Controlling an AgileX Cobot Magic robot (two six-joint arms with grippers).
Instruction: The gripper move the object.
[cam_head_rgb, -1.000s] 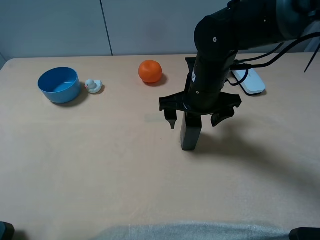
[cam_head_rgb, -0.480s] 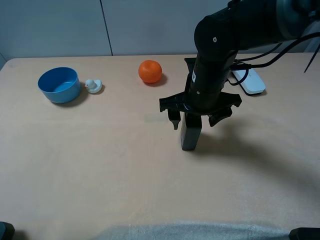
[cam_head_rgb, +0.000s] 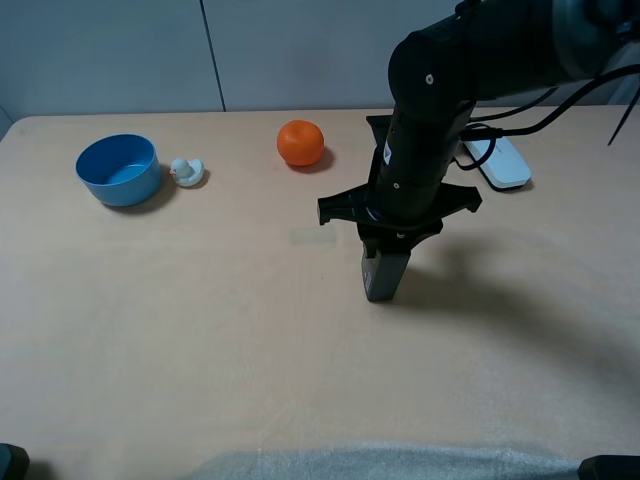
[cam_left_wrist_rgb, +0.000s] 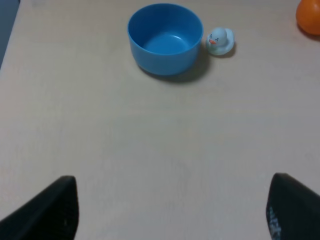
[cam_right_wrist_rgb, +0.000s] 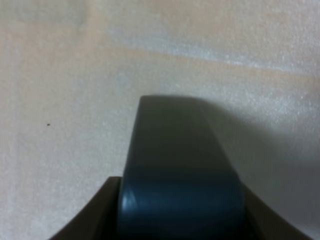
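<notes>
The object, a tall dark green-black box-shaped block, stands upright on the table right of centre. My right gripper (cam_head_rgb: 387, 245) comes down from above and its fingers are closed against the block's upper part. In the right wrist view the dark block (cam_right_wrist_rgb: 179, 170) fills the space between the fingers (cam_right_wrist_rgb: 102, 212). My left gripper (cam_left_wrist_rgb: 170, 212) is open and empty over bare table, with only its two black fingertips (cam_left_wrist_rgb: 52, 207) showing in the left wrist view.
An orange ball (cam_head_rgb: 300, 142) lies behind the block to the left. A blue bowl (cam_head_rgb: 118, 169) and a small white duck (cam_head_rgb: 186, 171) sit at the far left, also in the left wrist view (cam_left_wrist_rgb: 165, 37). A white device (cam_head_rgb: 500, 161) lies at the back right.
The right gripper's fingers, spread wide on either side of the block before, have closed in on it. The block has not moved.
</notes>
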